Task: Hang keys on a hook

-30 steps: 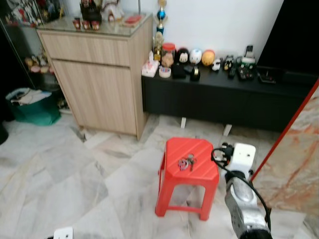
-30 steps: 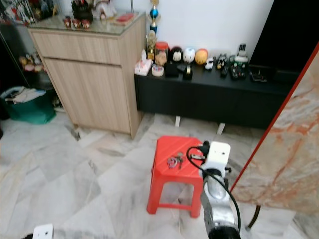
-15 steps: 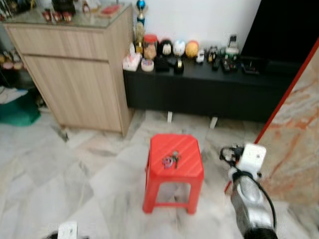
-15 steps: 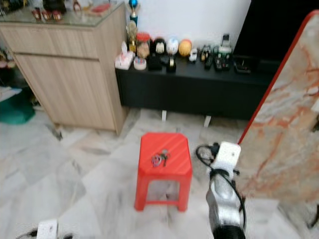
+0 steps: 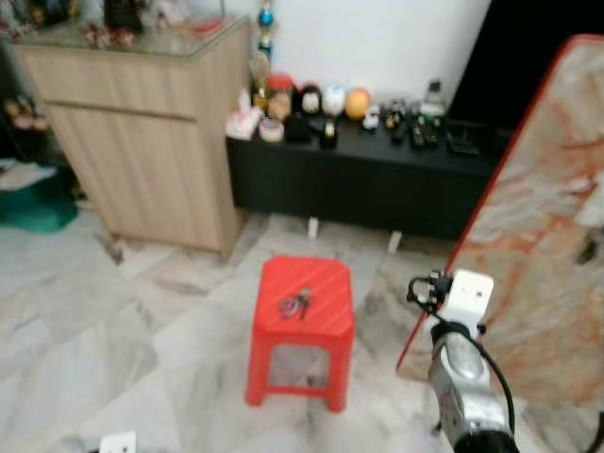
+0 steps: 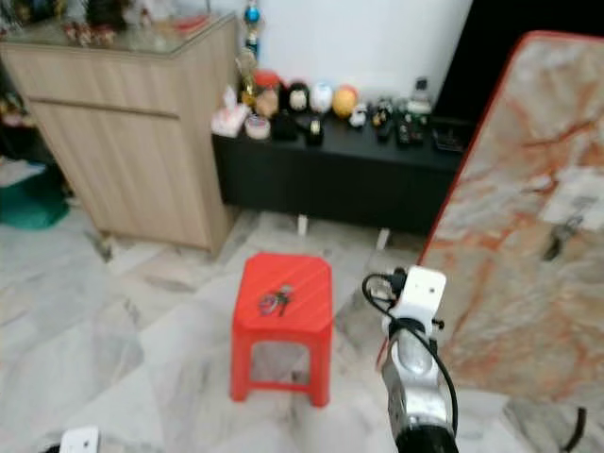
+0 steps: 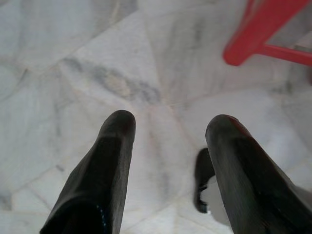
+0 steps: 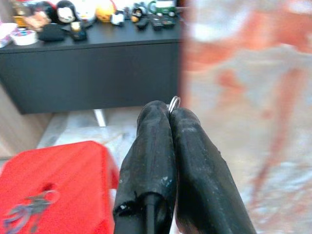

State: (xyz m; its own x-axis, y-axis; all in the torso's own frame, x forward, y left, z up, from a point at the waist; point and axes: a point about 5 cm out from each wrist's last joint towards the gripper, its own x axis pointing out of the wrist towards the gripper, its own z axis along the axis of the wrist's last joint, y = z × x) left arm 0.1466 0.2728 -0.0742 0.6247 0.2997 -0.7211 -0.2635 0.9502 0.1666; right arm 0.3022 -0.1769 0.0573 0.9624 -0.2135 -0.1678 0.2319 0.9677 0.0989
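The right gripper [image 8: 169, 109] has its two black fingers [image 8: 151, 161] pressed together, a small silver ring [image 8: 174, 103] caught at their tips; whatever hangs from the ring is hidden behind the fingers. The arm is raised in front of the robot, its white wrist block beside a tall marble-patterned board [image 5: 538, 217] with a red edge that leans at the right and is cut off by the frame. A small dark bunch of keys hanging from a hook [image 6: 557, 236] on that board's face is blurred and hard to read. The left gripper [image 7: 168, 124] hangs low over the marble floor [image 5: 113, 330], fingers spread apart with nothing between them; a red leg of the stool crosses a corner of its view. A bunch of keys [image 5: 294, 304] lies on top of the red plastic stool [image 5: 326, 311], near the middle of the seat. Behind it stand a black low cabinet [image 5: 368, 184] crowded with small figurines, too soft to identify, and a wooden cupboard [image 5: 142, 142].
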